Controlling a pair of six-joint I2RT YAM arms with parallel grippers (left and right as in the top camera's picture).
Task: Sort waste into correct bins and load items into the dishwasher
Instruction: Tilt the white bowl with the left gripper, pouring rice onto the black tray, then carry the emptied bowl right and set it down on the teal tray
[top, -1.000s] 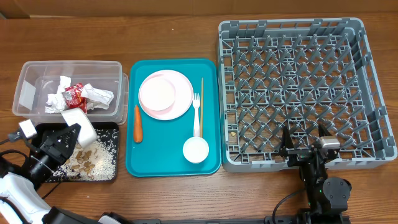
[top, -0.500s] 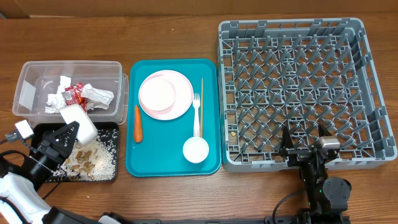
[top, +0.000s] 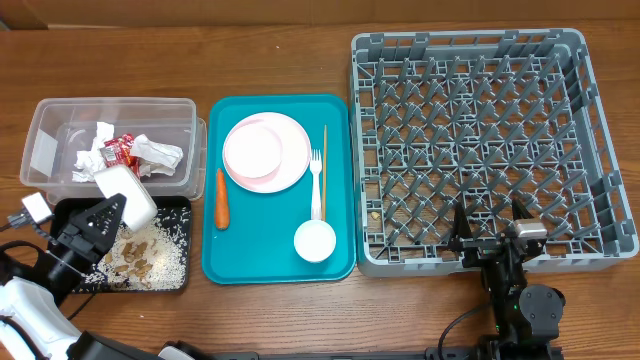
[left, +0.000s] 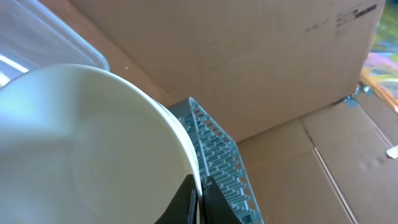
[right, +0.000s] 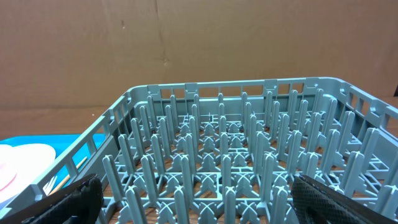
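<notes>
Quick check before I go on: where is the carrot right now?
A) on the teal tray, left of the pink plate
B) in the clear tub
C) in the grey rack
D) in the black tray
A: the overhead view shows the carrot lying on the teal tray, just left of the pink plate.
</notes>
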